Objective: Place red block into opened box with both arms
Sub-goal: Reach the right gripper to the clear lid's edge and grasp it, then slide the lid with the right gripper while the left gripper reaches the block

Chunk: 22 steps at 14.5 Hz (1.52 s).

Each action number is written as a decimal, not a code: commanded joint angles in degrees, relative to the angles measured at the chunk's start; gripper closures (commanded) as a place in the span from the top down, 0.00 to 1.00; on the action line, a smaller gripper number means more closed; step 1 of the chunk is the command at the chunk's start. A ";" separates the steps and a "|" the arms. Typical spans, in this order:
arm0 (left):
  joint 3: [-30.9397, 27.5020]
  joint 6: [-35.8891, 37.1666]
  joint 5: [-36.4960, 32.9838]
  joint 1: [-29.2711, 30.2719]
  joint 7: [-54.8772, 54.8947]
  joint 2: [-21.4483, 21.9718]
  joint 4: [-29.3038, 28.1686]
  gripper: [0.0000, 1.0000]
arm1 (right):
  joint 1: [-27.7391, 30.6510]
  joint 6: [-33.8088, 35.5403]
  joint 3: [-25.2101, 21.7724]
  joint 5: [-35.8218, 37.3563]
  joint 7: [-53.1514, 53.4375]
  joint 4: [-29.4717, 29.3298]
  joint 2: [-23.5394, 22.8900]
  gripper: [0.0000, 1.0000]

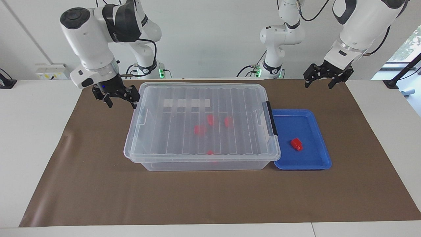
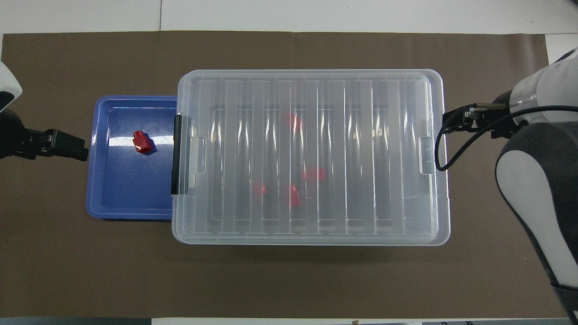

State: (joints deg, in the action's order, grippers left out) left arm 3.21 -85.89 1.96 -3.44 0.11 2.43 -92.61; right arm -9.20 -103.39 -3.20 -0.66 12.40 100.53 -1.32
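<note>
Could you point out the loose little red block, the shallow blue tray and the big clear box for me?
small red plastic block [image 1: 296,144]: facing view, its top face.
shallow blue plastic tray [image 2: 93,180]: overhead view, its rim.
large clear plastic box [image 1: 197,164]: facing view, its side wall.
</note>
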 commanded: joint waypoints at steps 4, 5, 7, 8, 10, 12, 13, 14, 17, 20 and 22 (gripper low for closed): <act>0.13 -0.07 0.67 0.54 0.68 0.29 -0.29 1.00 | -0.03 -9.01 -0.23 -0.39 0.52 9.86 1.05 1.00; 0.13 -0.07 0.67 0.54 0.68 0.29 -0.29 1.00 | 0.06 -9.11 -0.23 -0.39 0.35 10.30 1.05 1.00; 0.13 -0.07 0.67 0.54 0.68 0.29 -0.29 1.00 | 0.41 -9.11 -0.23 -0.39 0.00 11.09 1.14 1.00; 0.13 -0.07 0.67 0.54 0.68 0.29 -0.29 1.00 | 0.58 -9.19 -0.23 -0.39 -0.09 11.79 1.14 1.00; 0.13 -0.16 0.67 0.54 0.68 0.29 -0.29 1.00 | 1.46 -10.59 -0.23 -0.39 -2.01 13.37 1.49 1.00; 0.13 -0.07 0.67 0.54 0.68 0.29 -0.29 1.00 | 2.87 -11.56 -0.23 -0.39 -4.83 15.39 2.28 1.00; 0.13 -0.16 0.67 0.54 0.68 0.29 -0.29 1.00 | 3.39 -12.00 -0.32 -0.39 -5.45 15.92 2.54 1.00; 0.13 -0.07 0.67 0.54 0.68 0.29 -0.29 1.00 | 4.27 -12.01 -0.32 -0.39 -6.59 16.02 2.55 1.00; 0.13 -0.16 0.67 0.54 0.68 0.29 -0.29 1.00 | 6.29 -12.09 -0.23 -0.39 -10.63 16.02 2.55 1.00; 0.13 -0.07 0.67 0.54 0.59 0.29 -0.29 1.00 | 8.31 -12.01 -0.32 -0.22 -13.79 15.75 2.46 1.00; 0.22 -0.07 0.67 0.10 0.59 0.29 -0.29 1.00 | 9.89 -11.92 -0.32 -0.13 -15.90 15.67 2.37 1.00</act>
State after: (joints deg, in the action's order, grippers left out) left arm 3.23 -85.89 1.96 -3.44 0.11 2.43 -92.61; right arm -1.27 -113.94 -3.81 -0.71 -0.62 114.50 -0.28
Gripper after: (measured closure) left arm 0.000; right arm 0.000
